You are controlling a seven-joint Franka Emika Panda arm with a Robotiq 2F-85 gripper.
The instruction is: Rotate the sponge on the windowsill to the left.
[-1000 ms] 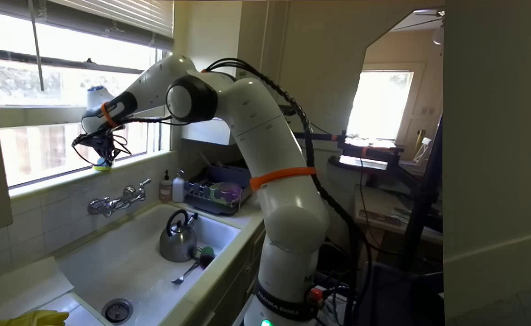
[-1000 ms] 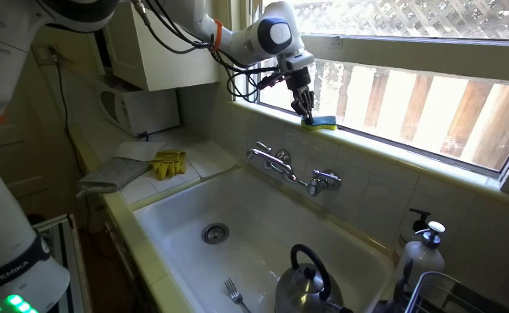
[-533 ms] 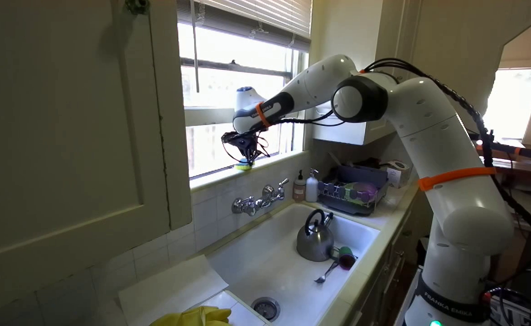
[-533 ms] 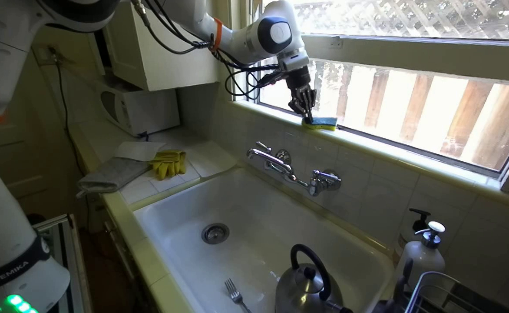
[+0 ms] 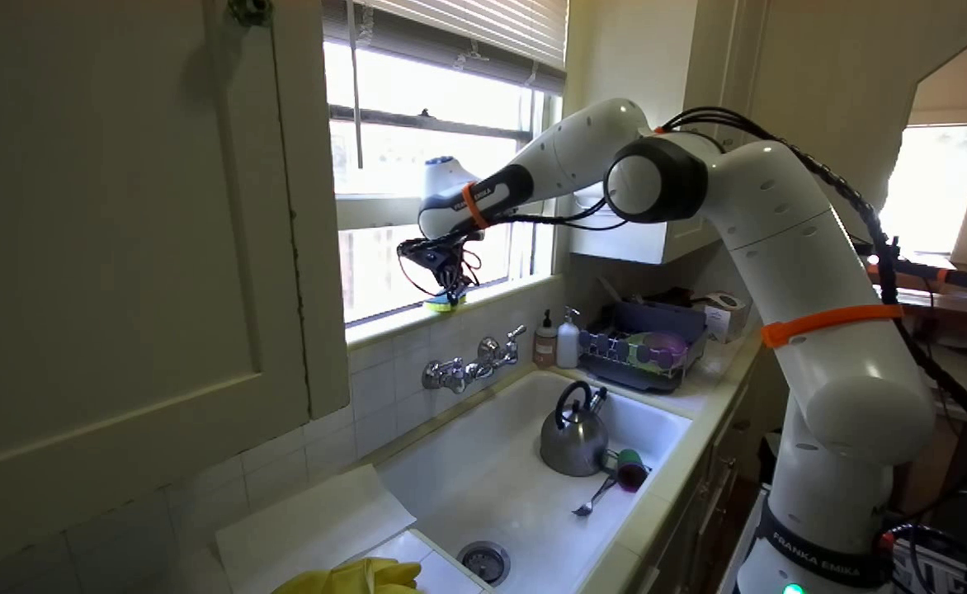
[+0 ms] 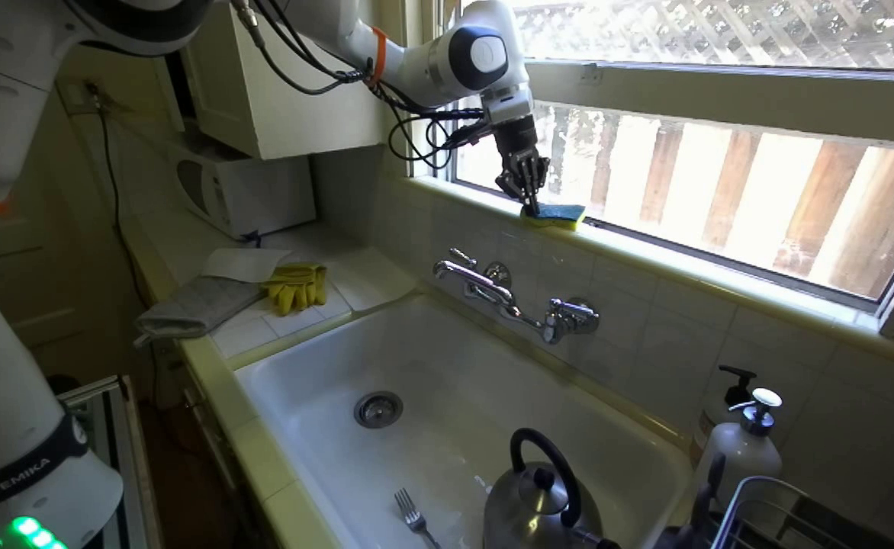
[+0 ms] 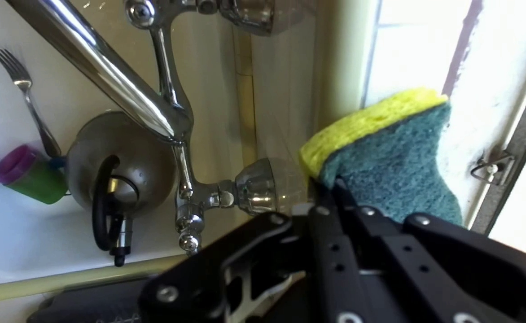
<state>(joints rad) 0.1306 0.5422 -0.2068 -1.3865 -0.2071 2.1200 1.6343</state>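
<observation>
Sponge point(image 7: 397, 152), yellow underneath with a blue-green scouring face on top, sits on the windowsill point(image 7: 415, 49), set askew to its line. Widest of all is the window point(image 6: 721, 95) behind it, with wooden boards point(image 6: 662, 164) showing through the lower pane. Next comes the white arm point(image 5: 851, 363), which in both exterior views reaches across the long white sink point(image 6: 302, 381), its far end hanging down over the windowsill. At one end of the sink is a tiled bench point(image 6: 245, 335). Between windowsill and sink, a chrome faucet point(image 6: 506, 301) juts from the tiled wall point(image 6: 660, 335). A steel kettle point(image 5: 574, 445) with a black handle stands upright in the sink. The black claw point(image 7: 329, 183) points down onto the sponge near one corner and touches it. It stands narrow, its fingertips point(image 7: 343, 195) drawn close together side by side; whether a fold of sponge is caught between them I cannot tell. Yellow gloves point(image 6: 294, 286) lie on the bench, near the sink's edge. A green-and-purple cup point(image 7: 43, 181) is just beside the kettle, and near it a fork point(image 6: 414, 519) rests on the sink floor.
</observation>
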